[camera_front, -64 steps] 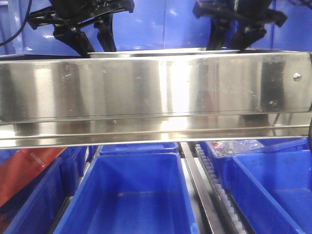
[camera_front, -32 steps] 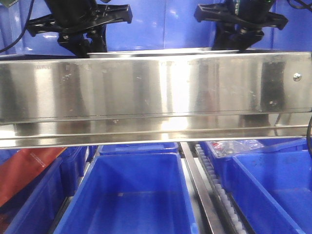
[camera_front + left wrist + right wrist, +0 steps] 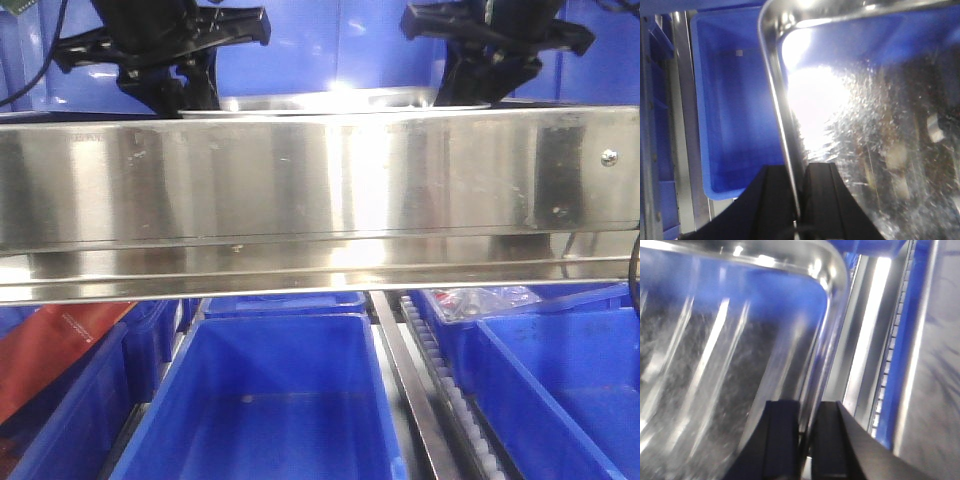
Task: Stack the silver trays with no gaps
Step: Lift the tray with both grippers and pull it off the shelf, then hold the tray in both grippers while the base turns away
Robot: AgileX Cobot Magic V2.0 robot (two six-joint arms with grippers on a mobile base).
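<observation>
One silver tray (image 3: pixel 330 100) shows just above the steel band, held at both short ends. In the left wrist view my left gripper (image 3: pixel 797 172) is shut on the tray's (image 3: pixel 865 125) thin left rim, one finger outside and one inside the pan. My right gripper (image 3: pixel 807 412) is shut on the tray's (image 3: pixel 715 365) right wall in the same way. From the front, the left gripper (image 3: pixel 190 92) and right gripper (image 3: pixel 475 85) stand at the tray's two ends, their tips hidden behind the band. I see no other tray.
A long brushed-steel band (image 3: pixel 320 180) with a screw (image 3: pixel 608 157) crosses the front view and hides what lies under the tray. Blue bins (image 3: pixel 270 400) stand below it, and another blue bin (image 3: pixel 735 100) lies under the tray's left end. A red packet (image 3: pixel 50 350) lies at the left.
The tray has come up a little: its mirror-like side now shows above the band where only a thin rim showed before. Both grippers rose with it, still shut.
</observation>
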